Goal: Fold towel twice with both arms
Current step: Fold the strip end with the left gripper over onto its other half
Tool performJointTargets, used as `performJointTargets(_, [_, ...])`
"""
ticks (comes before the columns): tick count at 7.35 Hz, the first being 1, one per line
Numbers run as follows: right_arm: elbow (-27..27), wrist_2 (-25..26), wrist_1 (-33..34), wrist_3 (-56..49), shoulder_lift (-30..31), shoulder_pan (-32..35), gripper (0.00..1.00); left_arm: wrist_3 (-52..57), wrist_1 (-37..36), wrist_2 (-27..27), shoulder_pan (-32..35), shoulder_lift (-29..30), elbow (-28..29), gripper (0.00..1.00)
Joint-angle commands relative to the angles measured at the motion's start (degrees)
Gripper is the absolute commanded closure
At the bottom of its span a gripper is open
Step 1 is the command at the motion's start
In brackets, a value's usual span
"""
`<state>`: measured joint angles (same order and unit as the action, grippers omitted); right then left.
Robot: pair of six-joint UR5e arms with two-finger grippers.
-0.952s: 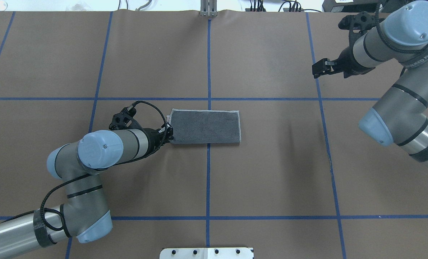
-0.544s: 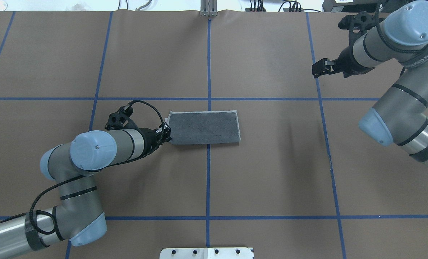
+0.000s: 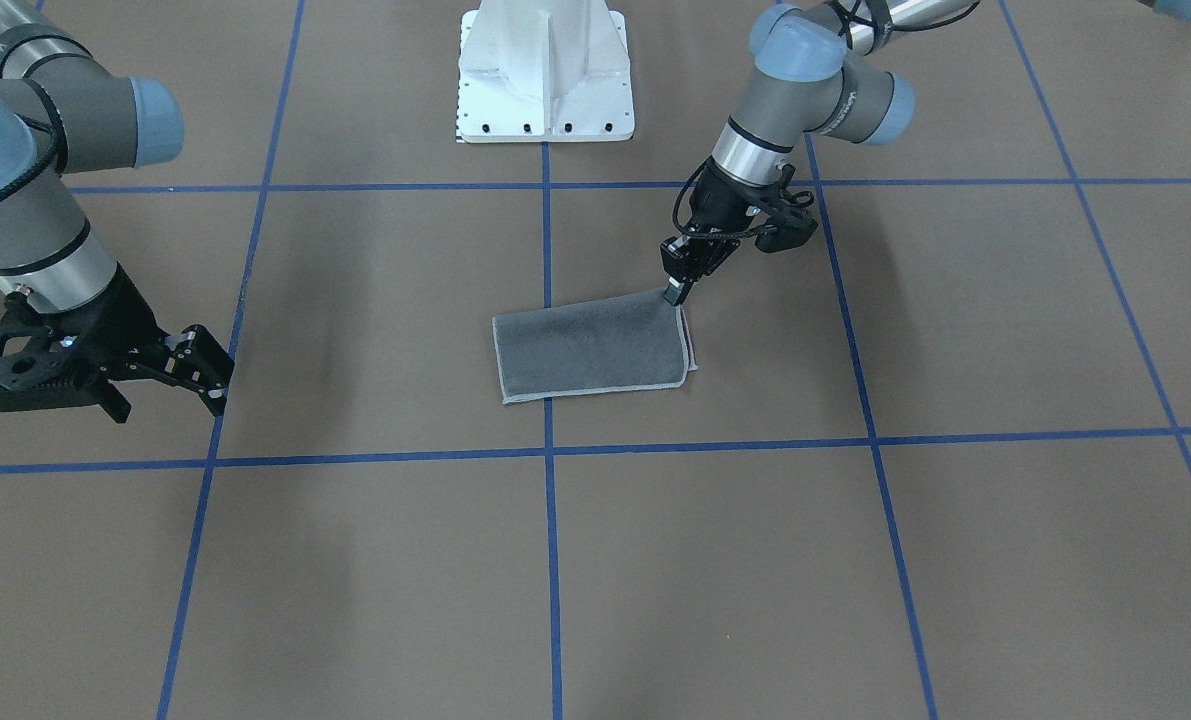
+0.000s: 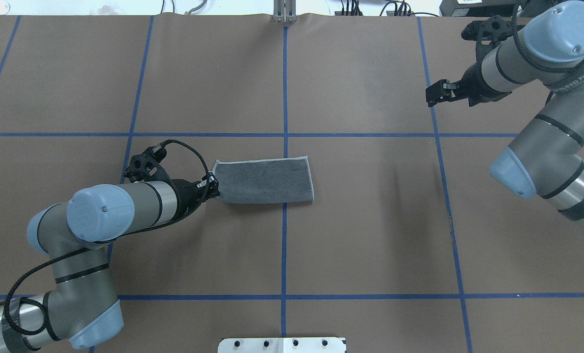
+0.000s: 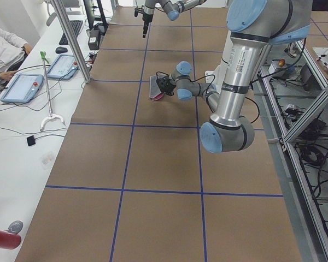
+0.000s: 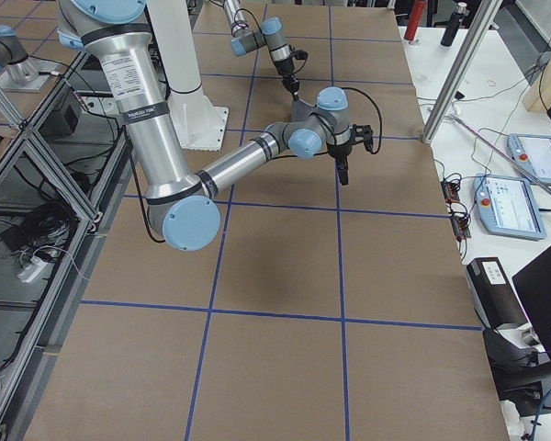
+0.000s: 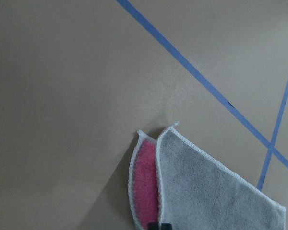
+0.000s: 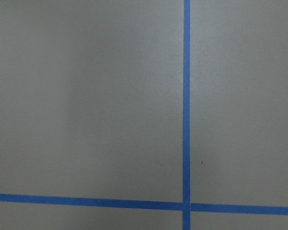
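Note:
The towel (image 4: pixel 265 180) lies folded in half near the table's middle, dark grey face up, with light edging. It also shows in the front view (image 3: pixel 590 347). My left gripper (image 4: pixel 213 188) is shut on the towel's left end, at the corner nearest the robot, and that corner is slightly raised (image 3: pixel 673 293). The left wrist view shows the two layers parted, with the pink inner face (image 7: pixel 146 182) beside the grey layer (image 7: pixel 206 191). My right gripper (image 4: pixel 435 94) is open and empty, held above the table at the far right, well away from the towel (image 3: pixel 205 375).
The brown table cover carries a grid of blue tape lines (image 4: pixel 284 88). The white pedestal (image 3: pixel 545 70) stands at the robot's side of the table. Tablets and cables lie on the white side table (image 5: pixel 22 87).
My left arm has pulled back and dragged the towel toward the overhead view's left and slightly nearer the robot. The right arm has not moved.

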<state>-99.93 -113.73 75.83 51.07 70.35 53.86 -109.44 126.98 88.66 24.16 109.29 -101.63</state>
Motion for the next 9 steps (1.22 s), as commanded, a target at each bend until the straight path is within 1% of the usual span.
performJointTargets(1, [0.0, 0.0, -0.07, 0.0, -0.04, 0.01, 0.0, 0.28, -4.88, -0.15, -0.25, 5.12, 1.16, 1.0])
performJointTargets(3, [0.0, 0.09, -0.15, 0.0, 0.05, 0.01, 0.0, 2.82, -4.9, -0.24, -0.6, 11.0, 5.36, 1.0])
performJointTargets(5, [0.0, 0.09, -0.24, 0.26, -0.04, 0.01, 0.0, 5.19, -4.9, -0.15, -0.6, 19.17, 11.86, 1.0])
performJointTargets(7, [0.0, 0.18, -0.24, 0.26, 0.05, 0.01, 0.0, 6.08, -4.9, -0.15, -0.69, 23.49, 15.48, 1.0])
performJointTargets(9, [0.0, 0.17, -0.24, 0.26, 0.05, 0.01, 0.0, 6.09, -4.9, -0.15, -0.69, 25.7, 17.6, 1.0])
